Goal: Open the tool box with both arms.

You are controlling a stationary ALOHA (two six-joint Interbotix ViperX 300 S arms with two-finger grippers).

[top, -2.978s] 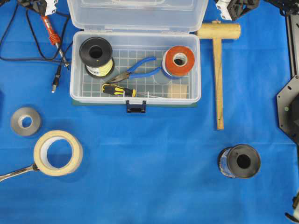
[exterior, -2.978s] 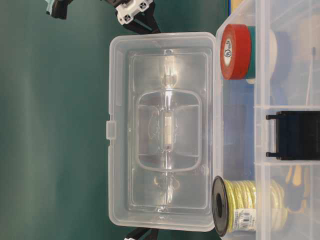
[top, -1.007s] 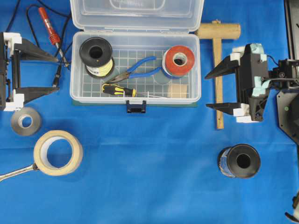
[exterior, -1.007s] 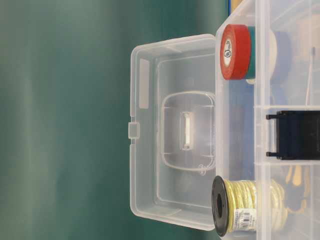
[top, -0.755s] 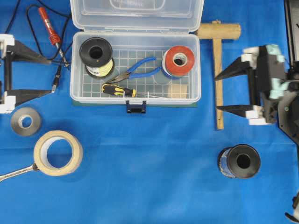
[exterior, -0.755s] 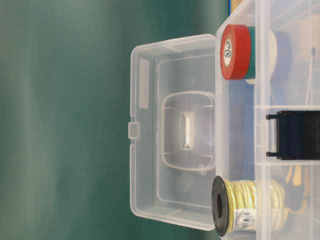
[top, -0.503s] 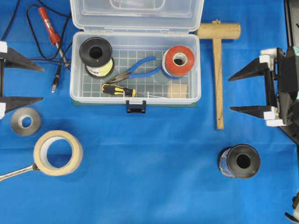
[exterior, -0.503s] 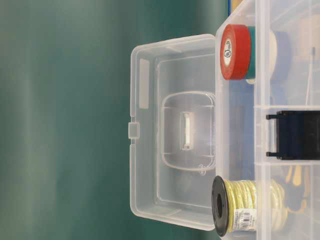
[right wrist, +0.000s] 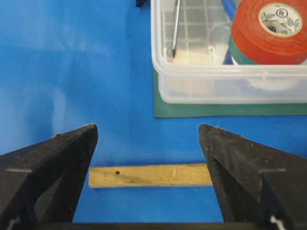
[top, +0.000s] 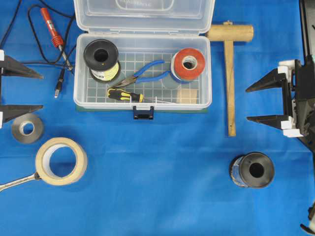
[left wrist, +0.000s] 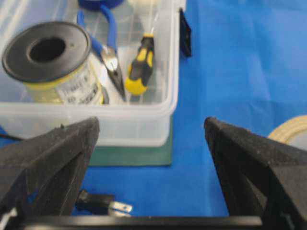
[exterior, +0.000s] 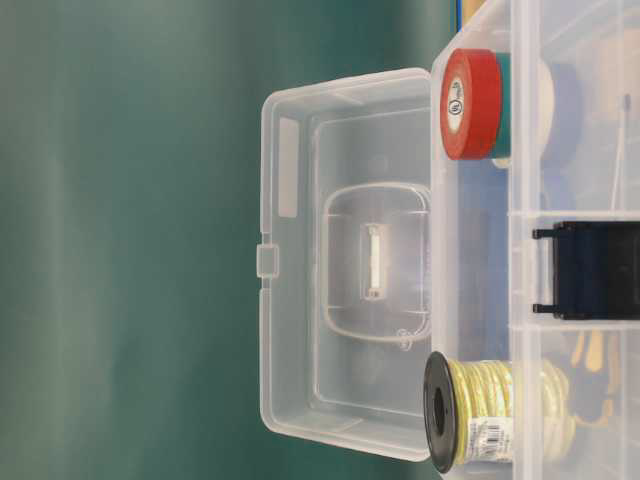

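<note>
I see both arms' jaws spread wide, gripping nothing. The left end effector [top: 22, 90] sits at the table's left edge, the right end effector [top: 253, 103] at its right; the tool box [top: 142, 101] lies between them, well apart from each, lid up.

Both arms have drawn outward from the tool box [top: 142, 71]: the left gripper [top: 10, 91] sits almost off-frame, the right gripper [top: 268, 103] apparently past the mallet.

"UL" mark on the red tape roll [right wrist: 271, 31]
</note>
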